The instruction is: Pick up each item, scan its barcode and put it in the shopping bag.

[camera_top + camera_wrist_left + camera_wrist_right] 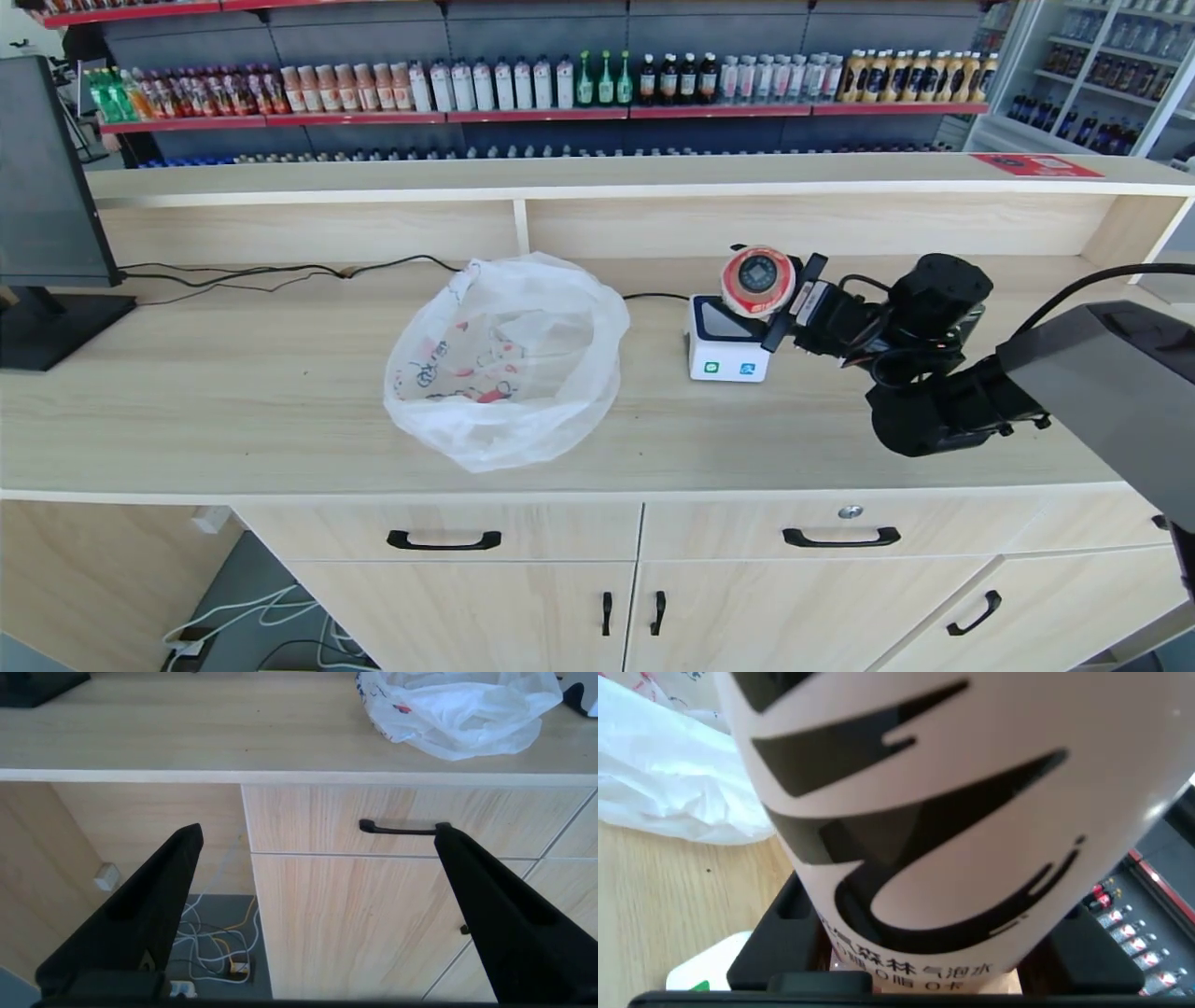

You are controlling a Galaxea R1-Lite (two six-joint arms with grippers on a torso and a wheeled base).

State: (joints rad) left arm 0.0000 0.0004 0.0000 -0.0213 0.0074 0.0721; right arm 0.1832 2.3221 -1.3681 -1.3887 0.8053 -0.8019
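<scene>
The right gripper is pinching 1 drink above the scanner. The shopping bag is lying open, contents unclear. The left gripper is hanging spread.

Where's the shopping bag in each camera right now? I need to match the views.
Head view: shopping bag at centre, left of the scanner.
Left wrist view: bag on the countertop, beyond the drawer handle.
Right wrist view: bag behind the held drink.
Shared landmark: the wooden countertop.
</scene>
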